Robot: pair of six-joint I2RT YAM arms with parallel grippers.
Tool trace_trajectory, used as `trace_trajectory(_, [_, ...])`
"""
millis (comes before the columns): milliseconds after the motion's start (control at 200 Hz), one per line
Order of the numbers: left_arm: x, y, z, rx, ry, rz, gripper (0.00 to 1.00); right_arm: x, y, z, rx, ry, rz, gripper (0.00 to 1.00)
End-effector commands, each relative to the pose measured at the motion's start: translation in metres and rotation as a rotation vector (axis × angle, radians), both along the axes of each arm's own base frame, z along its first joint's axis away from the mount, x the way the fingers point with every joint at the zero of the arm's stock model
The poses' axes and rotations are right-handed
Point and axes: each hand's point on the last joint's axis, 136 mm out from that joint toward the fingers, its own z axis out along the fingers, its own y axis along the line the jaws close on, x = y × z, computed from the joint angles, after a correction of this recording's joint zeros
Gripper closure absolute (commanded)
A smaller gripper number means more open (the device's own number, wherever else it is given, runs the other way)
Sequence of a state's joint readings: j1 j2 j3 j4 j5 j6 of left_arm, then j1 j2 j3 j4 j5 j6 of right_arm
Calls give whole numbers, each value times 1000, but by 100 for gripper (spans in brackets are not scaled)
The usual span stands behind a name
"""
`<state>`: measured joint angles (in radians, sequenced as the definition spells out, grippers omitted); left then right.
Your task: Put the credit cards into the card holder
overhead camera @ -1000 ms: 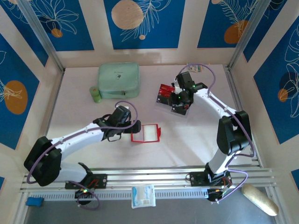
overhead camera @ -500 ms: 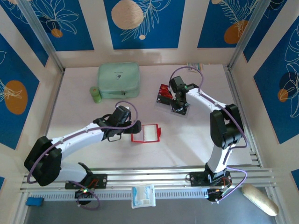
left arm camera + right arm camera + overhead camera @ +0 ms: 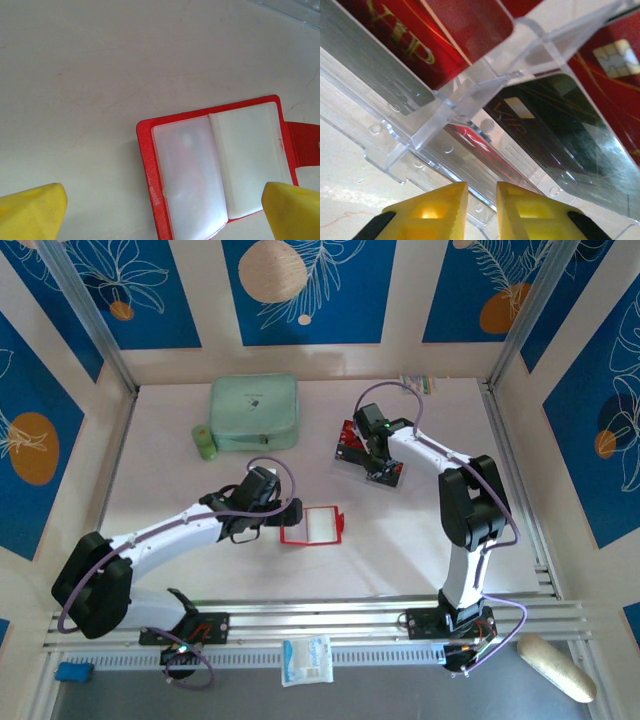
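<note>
Our right gripper point(image 3: 482, 192) sits low at the rim of the clear tray point(image 3: 415, 145) that holds the credit cards point(image 3: 555, 125). Its fingers are nearly together, and we cannot tell whether a card is pinched. They may catch the tray's lip instead of a thin card and drag the tray. Our left gripper point(image 3: 162, 212), spread wide and empty, hovers at the open card holder point(image 3: 215, 165), well apart from the tray. The holder is unpinned, so it could slide.

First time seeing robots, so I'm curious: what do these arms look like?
The left arm and right arm have white links and bulky black joints. A lilac cable loops along each. Their fingers are bright yellow.
</note>
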<state>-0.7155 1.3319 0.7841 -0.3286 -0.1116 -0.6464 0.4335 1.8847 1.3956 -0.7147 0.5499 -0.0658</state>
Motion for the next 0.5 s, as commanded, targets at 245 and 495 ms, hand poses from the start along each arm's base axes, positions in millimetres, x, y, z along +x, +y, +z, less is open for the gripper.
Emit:
trace_trajectory(245, [3, -3, 1, -15, -1, 0, 0, -10, 5, -14, 5, 44, 28, 84])
trace_trajectory(495, [3, -3, 2, -15, -2, -1, 0, -8, 4, -2, 30, 28, 19, 67])
